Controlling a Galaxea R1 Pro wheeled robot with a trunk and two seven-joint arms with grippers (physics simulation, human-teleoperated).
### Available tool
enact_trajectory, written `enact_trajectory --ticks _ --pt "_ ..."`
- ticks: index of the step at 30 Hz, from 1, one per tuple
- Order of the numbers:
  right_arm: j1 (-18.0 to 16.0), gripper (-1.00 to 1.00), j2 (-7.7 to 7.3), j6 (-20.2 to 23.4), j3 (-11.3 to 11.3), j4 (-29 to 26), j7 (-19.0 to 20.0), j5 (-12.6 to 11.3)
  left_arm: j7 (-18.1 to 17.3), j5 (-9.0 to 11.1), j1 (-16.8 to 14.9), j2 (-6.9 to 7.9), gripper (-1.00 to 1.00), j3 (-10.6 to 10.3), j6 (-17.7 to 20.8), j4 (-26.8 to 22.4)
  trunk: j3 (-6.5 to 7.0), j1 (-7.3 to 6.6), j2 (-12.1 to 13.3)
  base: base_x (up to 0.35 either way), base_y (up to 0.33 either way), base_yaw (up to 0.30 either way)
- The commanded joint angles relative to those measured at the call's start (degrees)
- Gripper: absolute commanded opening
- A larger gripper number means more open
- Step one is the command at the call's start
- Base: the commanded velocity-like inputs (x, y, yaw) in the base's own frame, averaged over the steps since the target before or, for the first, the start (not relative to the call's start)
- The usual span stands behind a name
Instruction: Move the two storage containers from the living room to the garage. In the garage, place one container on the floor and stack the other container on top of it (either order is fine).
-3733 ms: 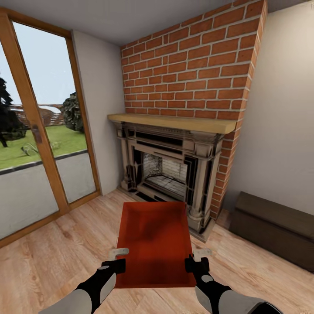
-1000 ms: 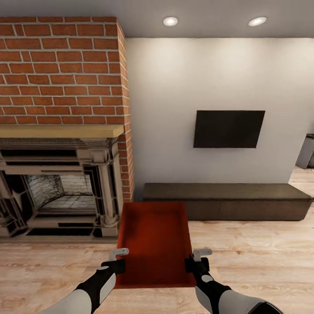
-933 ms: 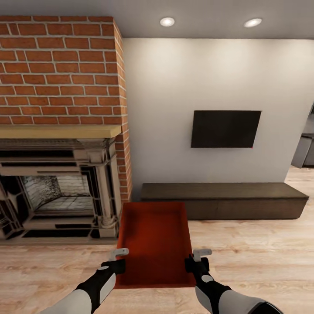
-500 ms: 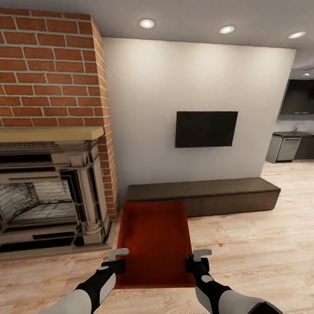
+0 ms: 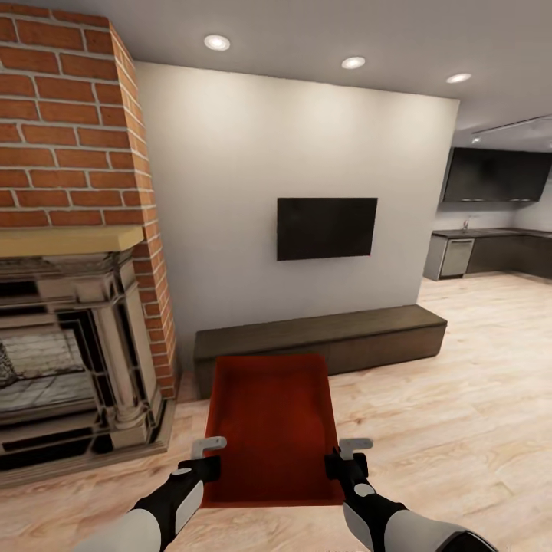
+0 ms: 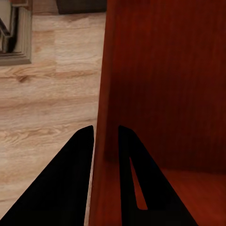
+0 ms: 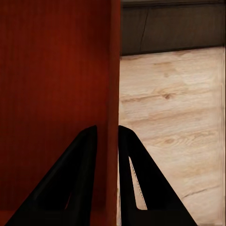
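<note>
Light wood-plank floor [image 5: 460, 414] spreads through the living room, with a dark low bench [image 5: 322, 341] against the white wall, under a black screen [image 5: 326, 228]. Beside the bench rises the brick chimney [image 5: 69, 130] over the fireplace [image 5: 69, 360]. One red-orange storage container [image 5: 272, 425] is held level above the planks, just before the bench. The left gripper [image 5: 205, 458] pinches its left wall, the right gripper [image 5: 346, 456] its right wall, fingers narrow.
</note>
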Motion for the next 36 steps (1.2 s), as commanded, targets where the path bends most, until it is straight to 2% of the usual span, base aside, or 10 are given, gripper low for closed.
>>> enact_trajectory --ticks 1,36 --pt "-0.08 -1.0 0.02 -0.17 -2.43 -0.06 -0.1 -0.21 1.08 -0.22 0.0 0.08 -1.0 0.83 0.32 -0.16 -0.07 0.02 -0.09 0.0 0.0 -0.276" --pt "-0.08 -1.0 0.02 -0.17 -2.43 -0.06 -0.08 -0.21 1.07 -0.13 0.0 0.21 -1.0 0.86 0.32 -0.38 0.88 0.02 -0.09 0.0 0.0 -0.276"
